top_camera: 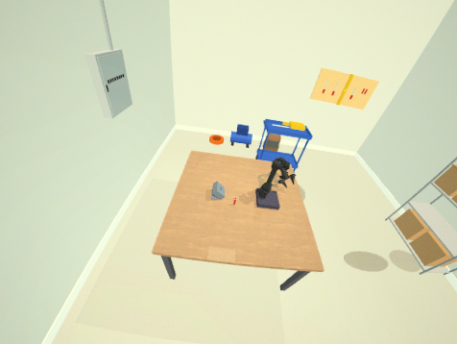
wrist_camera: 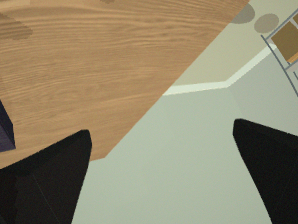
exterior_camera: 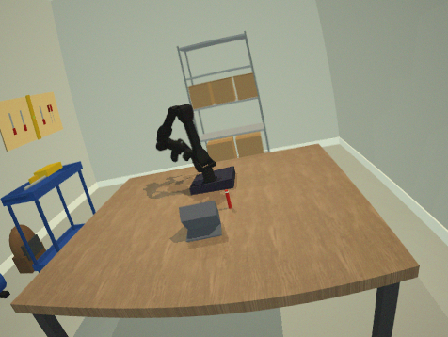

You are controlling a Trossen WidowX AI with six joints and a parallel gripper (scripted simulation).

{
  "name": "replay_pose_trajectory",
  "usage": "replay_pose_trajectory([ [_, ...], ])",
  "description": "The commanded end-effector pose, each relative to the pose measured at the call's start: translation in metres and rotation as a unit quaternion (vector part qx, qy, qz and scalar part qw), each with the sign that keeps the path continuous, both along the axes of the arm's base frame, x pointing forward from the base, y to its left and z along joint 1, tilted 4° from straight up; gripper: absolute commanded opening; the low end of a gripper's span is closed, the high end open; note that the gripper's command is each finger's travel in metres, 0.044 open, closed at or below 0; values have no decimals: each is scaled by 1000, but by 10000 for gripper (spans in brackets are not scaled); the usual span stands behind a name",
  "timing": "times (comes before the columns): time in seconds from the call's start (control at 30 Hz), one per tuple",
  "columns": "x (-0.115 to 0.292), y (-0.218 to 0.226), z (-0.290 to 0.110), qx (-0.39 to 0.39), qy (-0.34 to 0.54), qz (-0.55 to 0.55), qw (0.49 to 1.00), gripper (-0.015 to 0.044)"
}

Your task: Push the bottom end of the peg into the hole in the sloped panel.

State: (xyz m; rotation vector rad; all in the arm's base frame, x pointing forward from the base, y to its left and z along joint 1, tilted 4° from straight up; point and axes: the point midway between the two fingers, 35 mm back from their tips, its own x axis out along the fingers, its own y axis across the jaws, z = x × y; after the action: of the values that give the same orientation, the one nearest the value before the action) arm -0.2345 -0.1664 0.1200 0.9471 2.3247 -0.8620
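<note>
The black jaws stand wide apart, holding nothing, raised above the wooden counter near its far edge. The small red peg stands upright between the dark arm base and the grey sloped panel.

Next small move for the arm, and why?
Probably swing the open gripper round toward the red peg and lower over it. The peg stands untouched beside the robot's base, while the gripper hangs raised, holding nothing, off to the base's other side.
</note>
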Motion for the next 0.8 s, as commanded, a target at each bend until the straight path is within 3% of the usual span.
replay_pose_trajectory([
  [0.0,0,0,0,0,0,1,1000,426],
  [0.3,20,-22,-3,15,-11,59,998,440],
  [0.77,60,-60,-8,-35,-16,108,993,440],
])
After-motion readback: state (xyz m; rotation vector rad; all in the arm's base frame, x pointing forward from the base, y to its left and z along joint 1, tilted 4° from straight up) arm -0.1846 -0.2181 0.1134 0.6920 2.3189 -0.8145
